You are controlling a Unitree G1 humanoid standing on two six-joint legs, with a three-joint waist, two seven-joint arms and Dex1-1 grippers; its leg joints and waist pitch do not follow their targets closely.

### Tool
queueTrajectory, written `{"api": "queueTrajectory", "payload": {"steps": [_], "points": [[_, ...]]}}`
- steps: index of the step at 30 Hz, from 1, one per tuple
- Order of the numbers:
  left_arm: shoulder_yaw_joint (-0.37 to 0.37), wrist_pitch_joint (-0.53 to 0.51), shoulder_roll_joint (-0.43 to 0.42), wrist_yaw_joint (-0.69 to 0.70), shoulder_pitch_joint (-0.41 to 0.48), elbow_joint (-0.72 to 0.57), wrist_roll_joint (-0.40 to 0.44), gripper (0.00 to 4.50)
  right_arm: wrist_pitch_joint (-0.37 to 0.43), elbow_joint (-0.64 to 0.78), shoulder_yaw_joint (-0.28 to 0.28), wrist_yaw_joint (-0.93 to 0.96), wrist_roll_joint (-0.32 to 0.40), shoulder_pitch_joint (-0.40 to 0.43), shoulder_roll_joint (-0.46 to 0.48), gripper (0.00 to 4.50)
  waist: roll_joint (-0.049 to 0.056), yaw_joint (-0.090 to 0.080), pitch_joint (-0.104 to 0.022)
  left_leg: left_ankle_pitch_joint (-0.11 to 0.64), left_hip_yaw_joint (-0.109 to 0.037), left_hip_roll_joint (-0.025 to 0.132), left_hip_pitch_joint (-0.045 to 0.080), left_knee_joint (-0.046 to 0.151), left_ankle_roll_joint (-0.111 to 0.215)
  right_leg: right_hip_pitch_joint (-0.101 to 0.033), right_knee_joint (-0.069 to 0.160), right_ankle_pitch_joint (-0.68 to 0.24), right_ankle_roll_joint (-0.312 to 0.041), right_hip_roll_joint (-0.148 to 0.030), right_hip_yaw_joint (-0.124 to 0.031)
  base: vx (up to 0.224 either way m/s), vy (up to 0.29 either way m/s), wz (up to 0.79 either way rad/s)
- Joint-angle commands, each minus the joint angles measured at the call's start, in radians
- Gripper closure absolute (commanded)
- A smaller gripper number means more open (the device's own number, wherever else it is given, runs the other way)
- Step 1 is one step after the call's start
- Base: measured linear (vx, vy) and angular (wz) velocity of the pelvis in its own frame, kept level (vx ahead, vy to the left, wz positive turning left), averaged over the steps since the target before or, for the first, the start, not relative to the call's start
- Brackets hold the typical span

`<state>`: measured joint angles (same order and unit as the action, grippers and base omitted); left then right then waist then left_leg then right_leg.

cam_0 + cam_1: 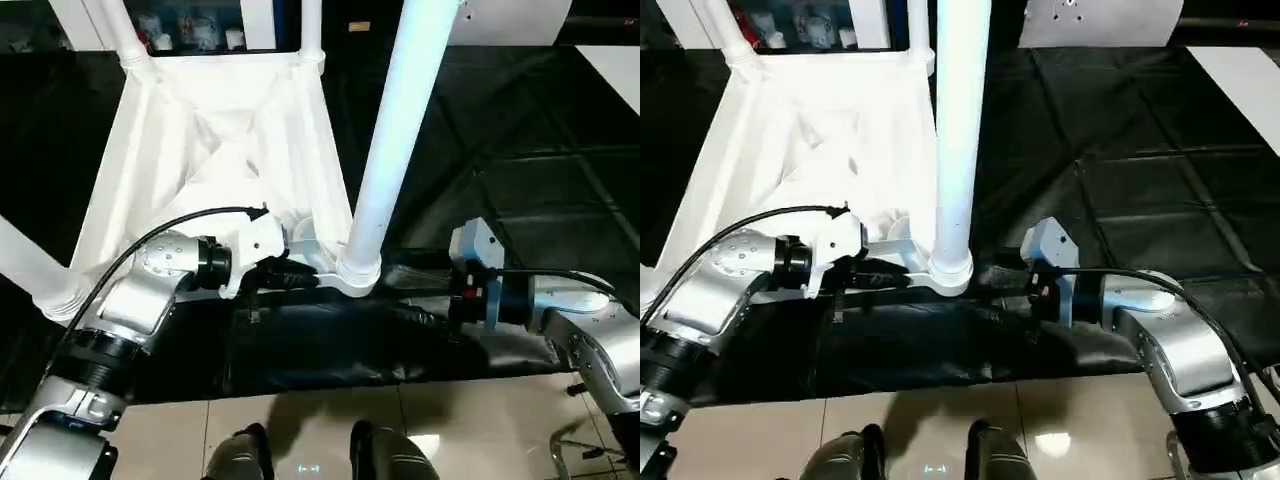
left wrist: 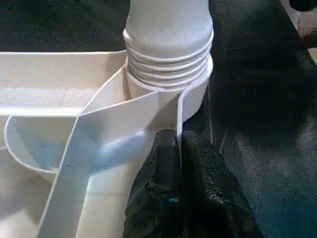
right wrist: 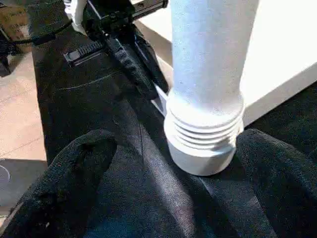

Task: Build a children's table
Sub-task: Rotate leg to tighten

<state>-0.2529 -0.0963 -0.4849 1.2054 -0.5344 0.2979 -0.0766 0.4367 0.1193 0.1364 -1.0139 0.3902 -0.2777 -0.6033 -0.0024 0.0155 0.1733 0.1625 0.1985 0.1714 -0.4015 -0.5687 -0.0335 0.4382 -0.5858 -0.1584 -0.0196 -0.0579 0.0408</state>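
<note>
The children's table [image 1: 215,150] lies upside down on a black mat [image 1: 520,150], its ribbed underside facing up and its white legs standing up out of the round corner sockets. The mat covers a work table, and a pale strip of tiled floor shows beyond the near edge.

The near right corner socket [image 1: 358,272] carries one long tapered leg [image 1: 395,130], which rises upright and leans slightly in the head views. In the left wrist view the threaded foot of this leg [image 2: 168,54] sits in the socket with several thread rings exposed above the collar.

The left gripper [image 1: 285,272] reaches in from the robot's left along the near edge of the tabletop. Its two black fingers [image 2: 168,198] are pressed together on a thin white rib of the table rim [image 2: 180,124], just beside the socket. The right wrist view confirms this from the opposite side: the left gripper [image 3: 143,74] pinches the rim edge close to the leg base.

The right gripper [image 3: 203,163] hovers above the mat on the other side of the same socket. Its fingers [image 3: 74,168] are spread wide, one on each side of the leg's threaded base [image 3: 203,134], and contact with the base cannot be told.
</note>
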Motion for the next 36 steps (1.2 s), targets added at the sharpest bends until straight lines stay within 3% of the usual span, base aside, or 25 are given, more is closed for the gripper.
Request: {"api": "queueTrajectory", "payload": {"steps": [1, 7, 13, 21, 23, 24, 28, 35, 36], "points": [[-0.017, 0.009, -0.01, 0.033, 0.03, -0.004, -0.007, 4.43, 0.01, 0.023, -0.015, -0.014, 0.01, 0.002, -0.016, 0.0, -0.008, 0.005, -0.057, 0.187, -0.029, 0.06, 0.028, 0.066, 0.094, -0.051, 0.075, -0.307, -0.199, -0.086, -0.051, 0.0, 0.0, 0.0], [-0.029, 0.024, -0.02, 0.07, 0.046, -0.034, -0.024, 4.43, 0.004, 0.005, -0.022, -0.031, 0.021, -0.013, -0.017, 0.0, -0.003, 0.006, -0.06, 0.128, -0.025, 0.062, 0.029, 0.064, 0.125, -0.058, 0.062, -0.164, -0.243, -0.085, -0.05, 0.0, 0.0, 0.0], [-0.046, 0.048, -0.037, 0.107, 0.069, -0.068, -0.03, 4.43, -0.025, -0.011, -0.016, -0.085, 0.033, -0.026, -0.029, 0.0, -0.002, 0.009, -0.063, 0.121, -0.022, 0.063, 0.031, 0.063, 0.137, -0.061, 0.059, -0.126, -0.26, -0.085, -0.05, 0.0, 0.0, 0.0], [-0.056, 0.086, -0.047, 0.124, 0.056, -0.057, -0.01, 4.43, -0.059, -0.163, 0.008, -0.15, -0.001, -0.134, -0.018, 0.0, -0.002, 0.02, -0.07, 0.091, -0.019, 0.064, 0.034, 0.058, 0.14, -0.063, 0.05, -0.09, -0.286, -0.083, -0.049, 0.0, 0.0, 0.0], [-0.056, 0.09, -0.048, 0.123, 0.059, -0.061, -0.01, 4.43, -0.069, -0.188, 0.018, -0.157, -0.011, -0.154, -0.009, 0.0, -0.002, 0.02, -0.075, 0.079, -0.019, 0.064, 0.034, 0.055, 0.141, -0.064, 0.044, -0.072, -0.293, -0.082, -0.048, 0.0, 0.0, 0.0], [-0.055, 0.093, -0.048, 0.123, 0.063, -0.064, -0.011, 4.43, -0.076, -0.201, 0.025, -0.161, -0.015, -0.164, -0.004, 0.0, 0.008, 0.025, -0.081, 0.073, -0.02, 0.064, 0.034, 0.053, 0.142, -0.067, 0.042, -0.059, -0.298, -0.084, -0.047, 0.0, 0.0, 0.0], [-0.057, 0.095, -0.048, 0.128, 0.075, -0.072, -0.02, 4.43, -0.114, -0.245, 0.037, -0.188, -0.022, -0.187, 0.01, 0.0, 0.002, 0.029, -0.09, 0.051, -0.018, 0.064, 0.031, 0.048, 0.153, -0.071, 0.033, 0.007, -0.318, -0.083, -0.047, 0.0, 0.0, 0.0], [-0.067, 0.103, -0.048, 0.138, 0.081, -0.078, -0.019, 4.43, -0.125, -0.288, 0.035, -0.26, 0.003, -0.207, 0.02, 0.0, 0.0, 0.035, -0.092, 0.093, -0.018, 0.063, 0.029, 0.044, 0.141, -0.072, 0.037, -0.074, -0.308, -0.084, -0.048, 0.0, 0.0, 0.0], [-0.069, 0.104, -0.047, 0.138, 0.08, -0.076, -0.017, 4.5, -0.111, -0.285, 0.038, -0.288, 0.023, -0.211, 0.022, 0.3, -0.001, 0.037, -0.092, 0.1, -0.019, 0.064, 0.03, 0.044, 0.135, -0.072, 0.038, -0.095, -0.303, -0.084, -0.048, 0.0, 0.0, 0.0]]}}
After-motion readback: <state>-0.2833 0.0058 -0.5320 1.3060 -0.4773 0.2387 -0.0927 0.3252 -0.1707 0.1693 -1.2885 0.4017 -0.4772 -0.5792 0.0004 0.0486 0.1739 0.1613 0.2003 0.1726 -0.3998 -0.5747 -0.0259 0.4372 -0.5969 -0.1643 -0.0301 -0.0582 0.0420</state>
